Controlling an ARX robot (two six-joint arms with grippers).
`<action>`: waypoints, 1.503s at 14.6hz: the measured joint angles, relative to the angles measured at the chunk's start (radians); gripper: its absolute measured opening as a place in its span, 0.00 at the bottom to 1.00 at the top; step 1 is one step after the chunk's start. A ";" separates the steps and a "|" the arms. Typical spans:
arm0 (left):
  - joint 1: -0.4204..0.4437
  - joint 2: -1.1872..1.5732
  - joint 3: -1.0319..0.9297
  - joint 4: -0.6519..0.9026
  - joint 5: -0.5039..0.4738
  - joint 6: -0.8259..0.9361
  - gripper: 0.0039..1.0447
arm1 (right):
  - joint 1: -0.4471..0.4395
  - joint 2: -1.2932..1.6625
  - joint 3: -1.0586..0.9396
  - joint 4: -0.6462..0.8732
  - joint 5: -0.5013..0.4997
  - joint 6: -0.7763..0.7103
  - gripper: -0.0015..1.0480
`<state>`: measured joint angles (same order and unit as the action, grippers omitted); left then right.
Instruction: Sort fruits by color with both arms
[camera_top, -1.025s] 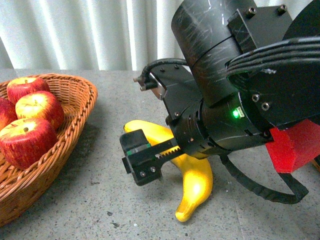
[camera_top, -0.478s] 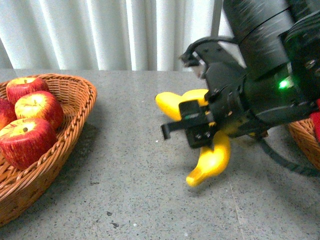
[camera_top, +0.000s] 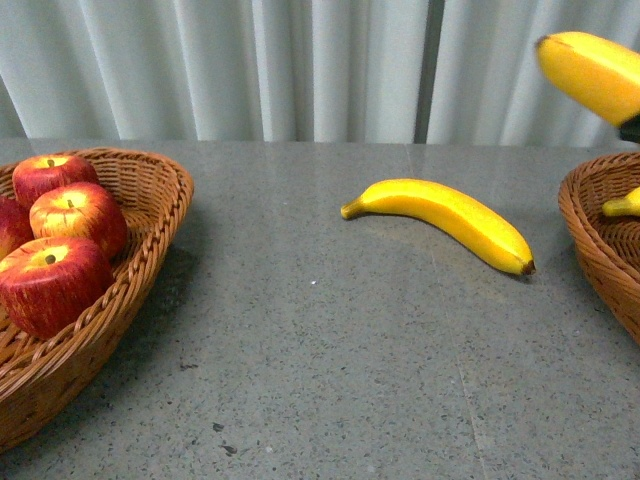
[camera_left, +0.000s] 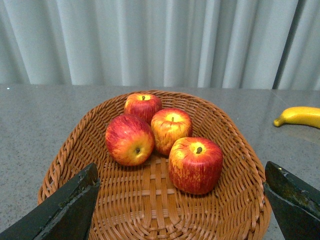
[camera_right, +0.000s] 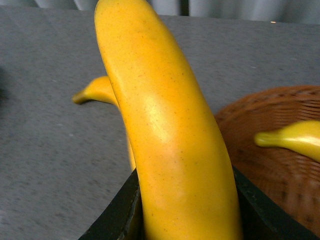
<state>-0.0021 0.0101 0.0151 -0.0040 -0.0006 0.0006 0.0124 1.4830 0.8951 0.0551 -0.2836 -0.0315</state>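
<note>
Several red apples (camera_top: 75, 215) streaked yellow lie in the wicker basket (camera_top: 150, 250) on the left. My left gripper (camera_left: 181, 200) hovers open over that basket (camera_left: 65, 155), its fingers (camera_left: 65, 210) spread wide of the apples (camera_left: 195, 165) and holding nothing. My right gripper (camera_right: 185, 220) is shut on a long yellow banana (camera_right: 165, 125), which hangs high at the upper right (camera_top: 595, 75) above the right basket (camera_top: 590, 240). Another banana (camera_top: 440, 218) lies on the grey table between the baskets. A third banana (camera_right: 295, 137) rests inside the right basket (camera_right: 270, 170).
A pale pleated curtain (camera_top: 300, 70) closes off the far side of the grey stone-look table (camera_top: 320, 380). The two baskets sit at the table's left and right ends, with the loose banana (camera_right: 97, 90) on the bare surface between them.
My right arm has lifted its banana up and to the right, leaving the middle of the front view. The banana lying on the table now shows in full.
</note>
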 joint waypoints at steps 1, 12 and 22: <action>0.000 0.000 0.000 0.000 0.000 0.000 0.94 | -0.077 -0.026 -0.027 -0.026 -0.041 -0.053 0.37; 0.000 0.000 0.000 0.000 0.000 0.000 0.94 | -0.159 -0.186 -0.074 -0.074 -0.202 -0.298 0.93; 0.000 0.000 0.000 0.000 0.000 0.000 0.94 | 0.497 0.455 0.447 0.051 0.025 0.003 0.94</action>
<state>-0.0021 0.0101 0.0151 -0.0040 -0.0006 0.0006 0.5091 1.9385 1.3418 0.1062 -0.2584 -0.0288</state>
